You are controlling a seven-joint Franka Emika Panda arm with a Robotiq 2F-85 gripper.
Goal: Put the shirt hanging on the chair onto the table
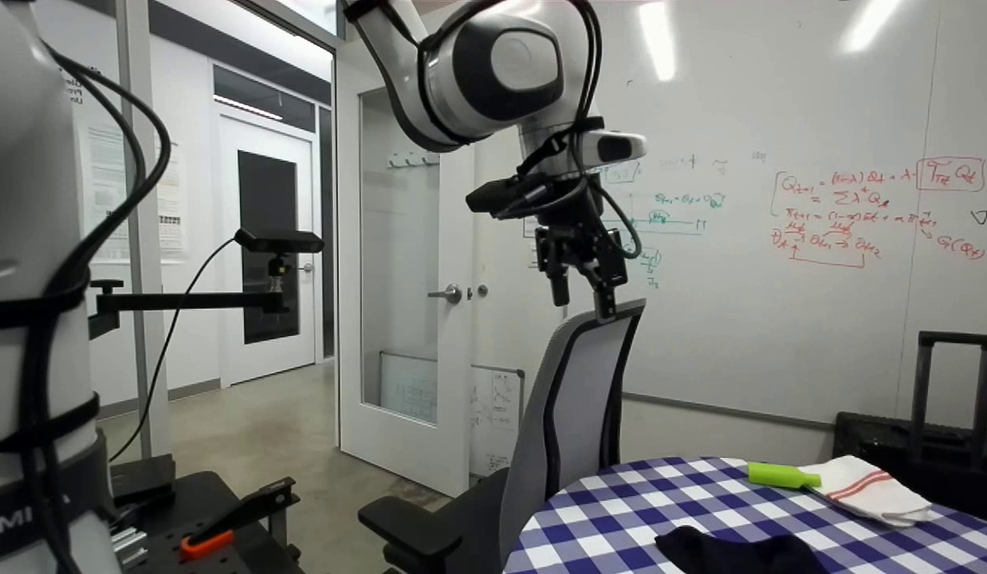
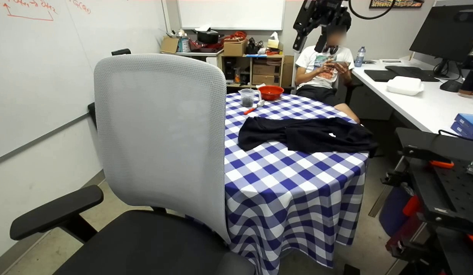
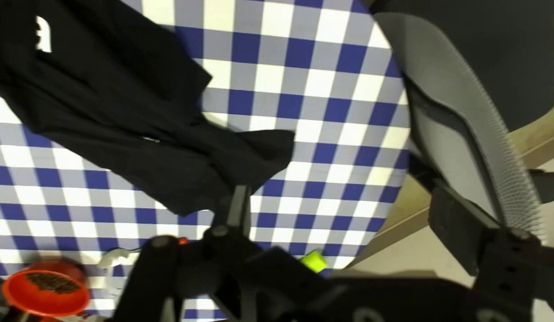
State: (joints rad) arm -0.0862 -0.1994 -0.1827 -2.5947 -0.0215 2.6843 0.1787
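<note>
The black shirt [image 2: 313, 133] lies spread and creased on the table [image 2: 274, 175] with the blue-and-white checked cloth. It also shows in the wrist view [image 3: 125, 98], and part of it at the bottom of an exterior view [image 1: 741, 554]. The grey chair [image 2: 160, 130] stands against the table's edge, with nothing hanging on its backrest. My gripper [image 1: 583, 307] is in the air above the table, and its fingertips overlap the backrest's top edge in that view. In the wrist view the fingers [image 3: 339, 197] are wide apart with nothing between them. The gripper also shows in an exterior view [image 2: 309, 46], apart from the shirt.
On the table are a red bowl [image 2: 271, 93], a clear cup [image 2: 247, 98], a spoon [image 2: 255, 107], a green object [image 1: 783, 475] and a white towel [image 1: 872, 490]. A person [image 2: 324, 63] sits behind it. A black suitcase [image 1: 884, 446] stands by the whiteboard.
</note>
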